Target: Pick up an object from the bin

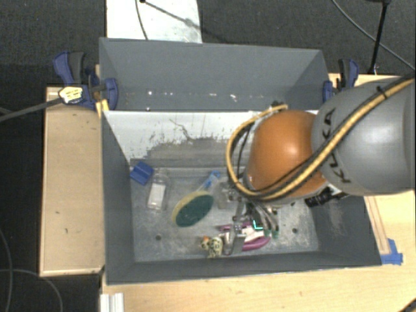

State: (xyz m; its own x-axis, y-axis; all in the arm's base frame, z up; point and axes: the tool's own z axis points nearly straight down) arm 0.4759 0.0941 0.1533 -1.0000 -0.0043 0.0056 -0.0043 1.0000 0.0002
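The grey metal bin (208, 77) is seen from above, and the arm (370, 148) is reached into it from the right. The arm's wrist is wrapped in a rounded orange cover (283, 148), around which yellow-and-black cables (305, 174) are looped. The hand (250, 225) is hung below this cover, low over the front right part of the bin floor. Whether the hand is apart or together cannot be told, because it is partly hidden under the cover and mixed with the clutter beneath it. Nothing can be seen clamped in it.

A magenta object (255, 243) is found directly beneath the hand, close to the front wall of the bin. Contact between the 2 cannot be judged. Just to the left of it, also near the front wall, a small mottled yellowish object (211, 244) is seen.

4 more things are spread across the left and middle of the floor. A dark green oval pad with a pale yellow rim (194, 209) is laid just left of the hand. A small blue piece (212, 179) is placed behind that pad. A clear, pale block (156, 194) is set further left, and a blue block (141, 172) is lodged near the left wall, just behind the clear one.
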